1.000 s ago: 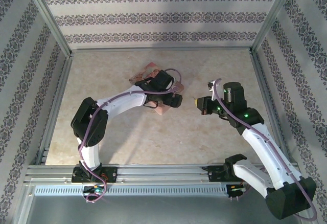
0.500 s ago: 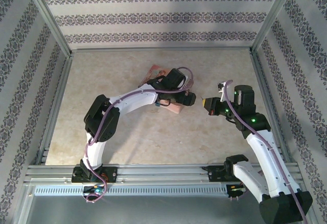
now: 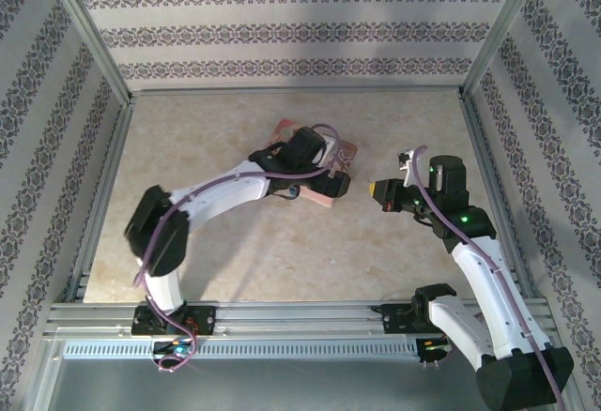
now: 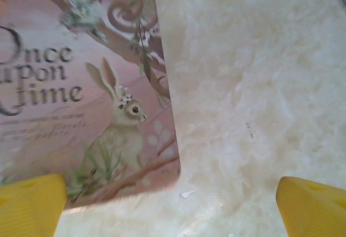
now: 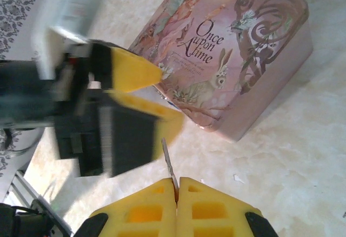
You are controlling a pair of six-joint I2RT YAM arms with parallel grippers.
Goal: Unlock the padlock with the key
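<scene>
1. Closest to the arm bases, the right gripper [image 5: 177, 183] has its yellow fingers pressed fully together. They pinch the key [image 5: 168, 161], a thin silvery blade that sticks out past the tips and points toward the box.
2. Just beyond the key tip, the left gripper [image 5: 170, 99] hangs over the near corner of the pink box [image 5: 243, 47]. Its jaws are spread as wide as they go and hold nothing. In the left wrist view one finger [image 4: 32, 207] sits by the box corner and the other is over bare table [image 4: 259, 85].
3. The pink box lies flat on the table, printed lid up, tilted relative to the table edges. In the overhead view it is partly under the left arm, with the right gripper a short way off to its side.
4. I cannot pick out the padlock with any certainty. It is very small, and the side of the box facing the key is largely hidden by the left gripper's fingers, so it may be there, but I cannot say.
5. Judged from this, the step in hand is the approach. The key is already gripped and aimed, and insertion has not begun.
6. The next move calls for steadying the lock or box with the left fingers. The blade then has to line up square with the keyhole before it is pushed in. The blade is thin and held only at its end, so an off-axis push could make it slip or twist in the grip.
</scene>
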